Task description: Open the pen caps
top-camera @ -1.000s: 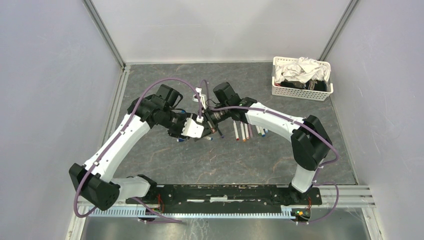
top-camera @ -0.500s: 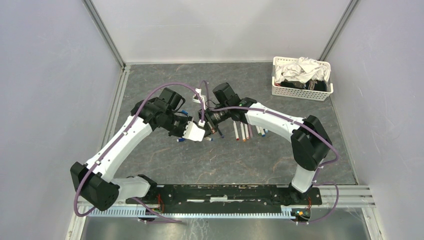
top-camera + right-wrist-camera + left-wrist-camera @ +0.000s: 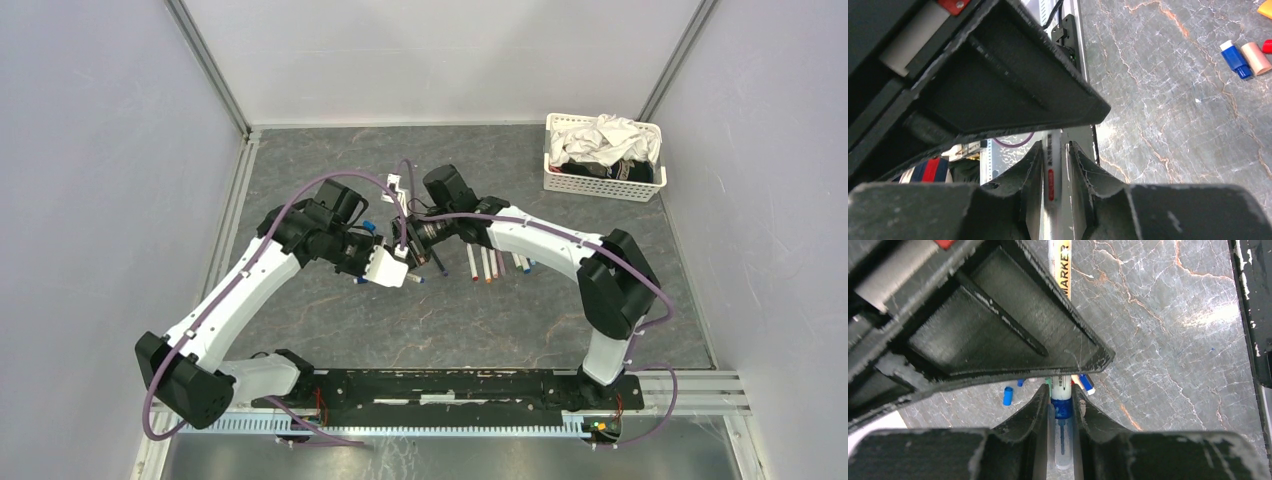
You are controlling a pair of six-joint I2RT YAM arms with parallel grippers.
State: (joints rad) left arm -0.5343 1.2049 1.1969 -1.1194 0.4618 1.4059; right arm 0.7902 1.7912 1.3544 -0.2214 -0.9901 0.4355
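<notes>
Uncapping: we clamp one pen (image 3: 1060, 260), left gripper (image 3: 1060, 391) on its blue end (image 3: 1062, 408), right gripper (image 3: 1054, 148) part open around the barrel. Next, we close the right gripper and pull straight apart.

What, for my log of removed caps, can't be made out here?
- Left wrist: held pen mid-barrel, behind the right tool finger.
- Right wrist: both ends of that pen, one hidden by the left tool, the other out of frame.
- Top external: loose pens too small to tell capped or uncapped.
</notes>
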